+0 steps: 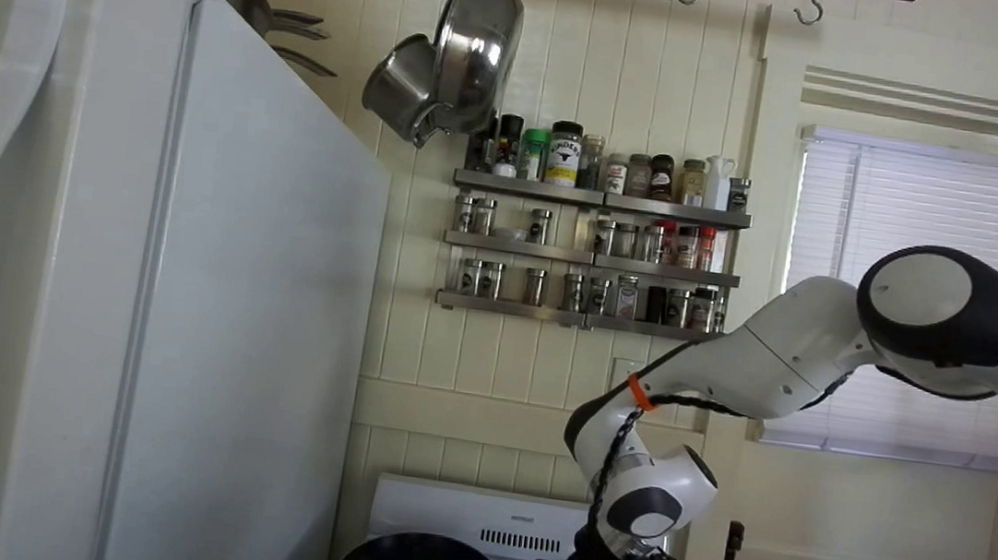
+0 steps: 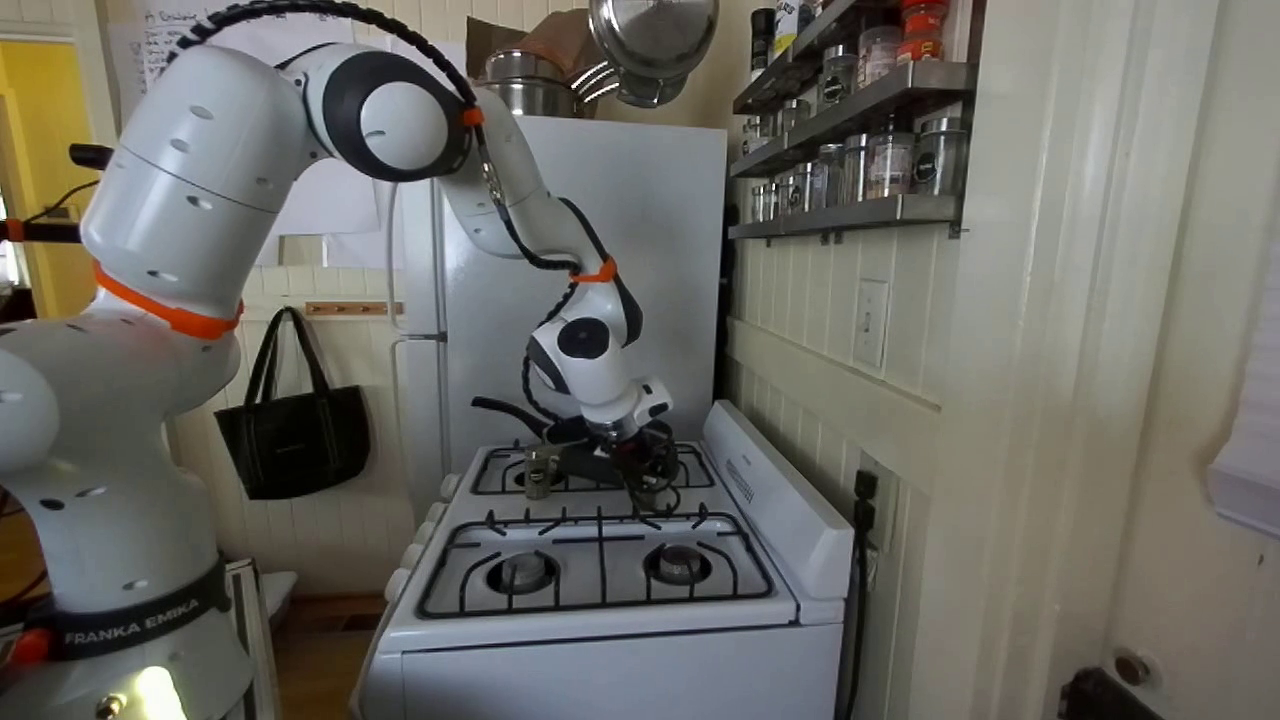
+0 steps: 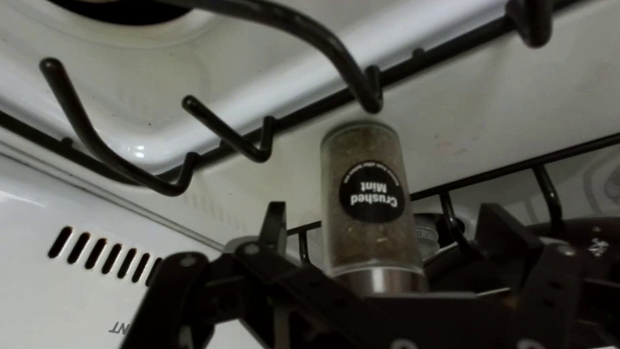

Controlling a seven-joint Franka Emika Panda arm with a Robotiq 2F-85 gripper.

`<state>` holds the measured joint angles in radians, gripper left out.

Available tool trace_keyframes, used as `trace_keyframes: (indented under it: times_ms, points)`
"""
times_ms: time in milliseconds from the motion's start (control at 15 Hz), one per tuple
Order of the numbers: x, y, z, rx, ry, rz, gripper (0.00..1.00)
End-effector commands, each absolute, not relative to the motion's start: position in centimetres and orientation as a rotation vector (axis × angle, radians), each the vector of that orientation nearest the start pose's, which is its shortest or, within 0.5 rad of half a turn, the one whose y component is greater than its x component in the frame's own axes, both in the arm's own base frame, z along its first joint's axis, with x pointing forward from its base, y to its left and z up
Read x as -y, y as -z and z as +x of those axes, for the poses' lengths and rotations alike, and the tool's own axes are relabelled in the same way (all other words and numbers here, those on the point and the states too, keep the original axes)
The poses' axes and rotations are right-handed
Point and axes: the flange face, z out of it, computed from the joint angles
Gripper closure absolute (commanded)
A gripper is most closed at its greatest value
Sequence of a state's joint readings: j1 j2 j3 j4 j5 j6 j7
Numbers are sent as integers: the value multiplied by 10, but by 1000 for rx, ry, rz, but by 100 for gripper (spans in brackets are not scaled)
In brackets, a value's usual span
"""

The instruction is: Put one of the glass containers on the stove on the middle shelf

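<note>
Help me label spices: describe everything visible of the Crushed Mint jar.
The Crushed Mint jar is a clear, glass-looking cylinder holding brownish flakes, with a silver lid partly hidden. Its round black label has white lettering, inverted in the wrist view. There the jar shows between the fingers of the open pincer, apart from both. It appears to stand upright on the stove beside a grate, contact unclear.

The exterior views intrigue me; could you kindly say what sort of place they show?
It looks like a home kitchen, judging by the stove, the fridge and the spice jars.
</note>
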<state>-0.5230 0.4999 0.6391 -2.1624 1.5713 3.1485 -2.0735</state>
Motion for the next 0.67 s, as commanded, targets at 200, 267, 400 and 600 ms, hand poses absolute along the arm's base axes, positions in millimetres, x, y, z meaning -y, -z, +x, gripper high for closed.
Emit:
trace_keyframes:
  times_ms: [200,267,400,600]
  points:
    - [23,-187,536,670,915,-2754,0]
    - [23,-185,536,676,916,-2756,0]
    - [23,-182,535,680,912,-2760,0]
    - [26,-183,535,695,935,-2759,32]
